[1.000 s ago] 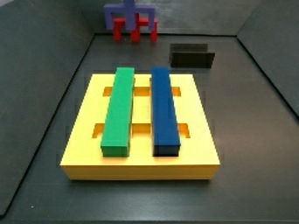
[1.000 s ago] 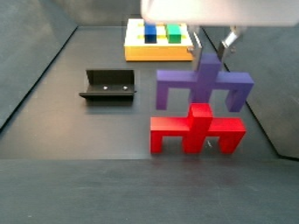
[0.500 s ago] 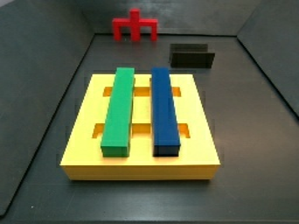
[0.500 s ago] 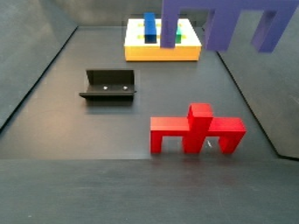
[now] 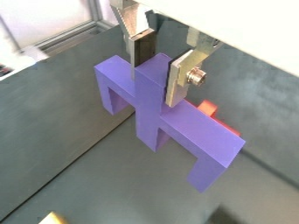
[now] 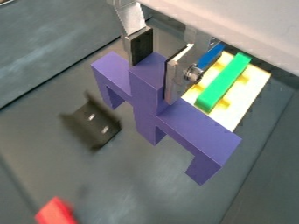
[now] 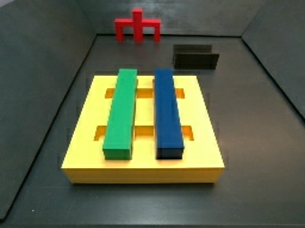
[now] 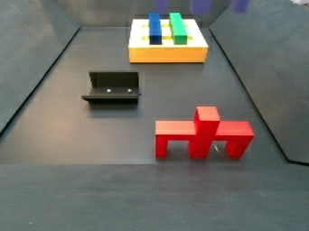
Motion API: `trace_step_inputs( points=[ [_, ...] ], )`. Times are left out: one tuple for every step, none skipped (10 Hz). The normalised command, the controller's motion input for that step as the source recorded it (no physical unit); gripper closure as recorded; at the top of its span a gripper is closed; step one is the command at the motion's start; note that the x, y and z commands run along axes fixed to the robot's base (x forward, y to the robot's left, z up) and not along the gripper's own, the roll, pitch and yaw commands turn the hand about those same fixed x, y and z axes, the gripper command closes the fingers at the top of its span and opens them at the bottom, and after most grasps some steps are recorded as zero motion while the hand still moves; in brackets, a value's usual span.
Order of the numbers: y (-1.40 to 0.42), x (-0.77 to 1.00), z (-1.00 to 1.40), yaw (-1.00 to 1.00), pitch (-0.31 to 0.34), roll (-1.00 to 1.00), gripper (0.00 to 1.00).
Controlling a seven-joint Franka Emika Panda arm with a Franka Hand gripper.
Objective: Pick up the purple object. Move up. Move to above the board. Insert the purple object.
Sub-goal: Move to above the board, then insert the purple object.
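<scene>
- The tabletop (image 7: 256, 134) is a dark grey floor with low walls, seen in both side views.
- The board (image 7: 143, 142) is the largest thing on it, lying flat where it was a second ago. Two long bars lie side by side in its slots: a green bar (image 7: 119, 111) and a blue bar (image 7: 168, 109).
- The purple object (image 5: 158, 109) hangs in the air, its central stem clamped between the hand's plates. In a wrist view (image 6: 152, 101) its crossbar and legs point down and away from the camera.
- Since half a second ago the purple object has risen further: in a side view only three small purple tips (image 8: 225, 4) remain at the upper edge, just above the board (image 8: 169, 52), where before most of the crossbar showed. A second ago it hung low, right above the red piece.
- The hand (image 5: 163, 59) is closed on the stem, its silver fingers (image 5: 184, 77) pressed against both sides; it shows only in the wrist views (image 6: 158, 63).
- The red piece (image 8: 203, 135) stands on the tabletop, unmoved, well apart from the board; it also shows far back in a side view (image 7: 139, 28).
- The fixture (image 8: 112, 88) sits between the red piece and the board, unchanged.
</scene>
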Motion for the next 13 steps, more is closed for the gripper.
trace_step_inputs(
  points=[
    [-1.4, 0.22, 0.16, 0.01, 0.096, 0.01, 1.0],
    [-1.4, 0.23, 0.17, 0.01, 0.096, -0.02, 1.0],
    [-1.4, 0.25, 0.17, 0.01, 0.114, 0.0, 1.0],
    [-1.4, 0.26, 0.17, 0.01, 0.131, -0.01, 1.0],
    [-1.4, 0.27, 0.18, 0.01, 0.15, 0.01, 1.0],
    [-1.4, 0.31, 0.19, 0.01, 0.159, -0.01, 1.0],
    [-1.4, 0.34, 0.19, 0.01, 0.16, 0.02, 1.0],
    [-0.77, 0.22, 0.12, 0.01, 0.158, 0.02, 1.0],
    [-0.3, 0.14, 0.06, 0.01, 0.136, 0.02, 1.0],
    [-0.18, 0.08, 0.04, 0.01, 0.092, 0.02, 1.0],
    [-0.24, -0.03, -0.47, 0.0, -0.041, 0.13, 1.0],
    [-0.7, 0.0, -0.75, 0.0, 0.0, 0.33, 1.0],
    [-0.69, 0.47, -0.45, 0.0, 0.113, 0.36, 1.0]
  ],
)
